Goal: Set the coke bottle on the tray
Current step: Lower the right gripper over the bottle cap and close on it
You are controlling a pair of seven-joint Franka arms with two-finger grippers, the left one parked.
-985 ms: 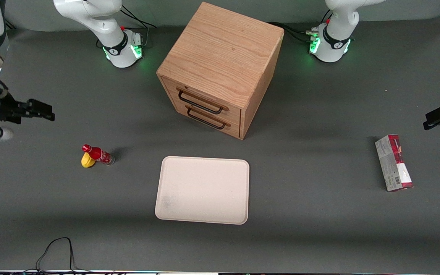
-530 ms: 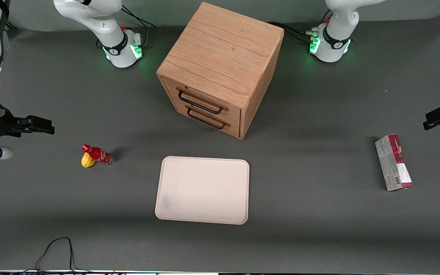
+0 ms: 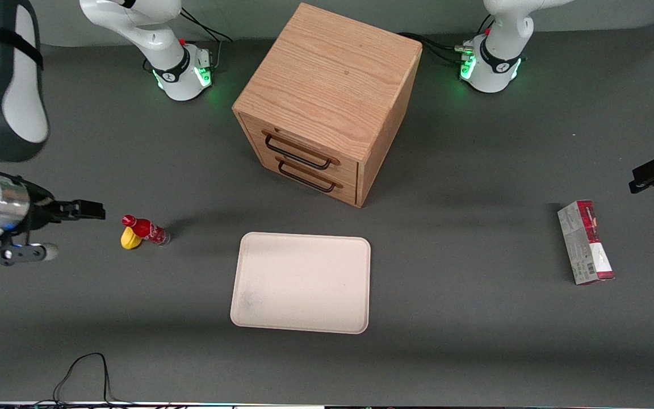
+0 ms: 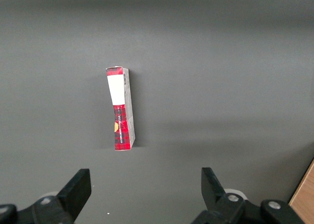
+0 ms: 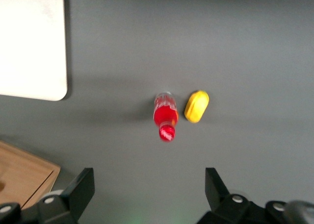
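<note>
Front view first: the coke bottle stands on the counter toward the working arm's end, with a yellow lemon-shaped thing right up against it. The cream tray sits near the middle, closer to the counter's front edge than the wooden two-drawer cabinet, and nothing is on it. The gripper hangs near the bottle on the working arm's end, holding nothing. So basically nothing of the task is done: no grasp, no lift, no carry, no set-down.

Right wrist view: looking down, the bottle is between the two fingers in line of sight, but well below them. The fingers are spread wide with nothing between. The lemon is just beside the bottle, so I'd guess the pinch has to be careful not to catch it too. A tray corner and a bit of the cabinet show as well.

Left wrist view: just a red-and-grey carton lying on the counter at the parked arm's end, not involved.
</note>
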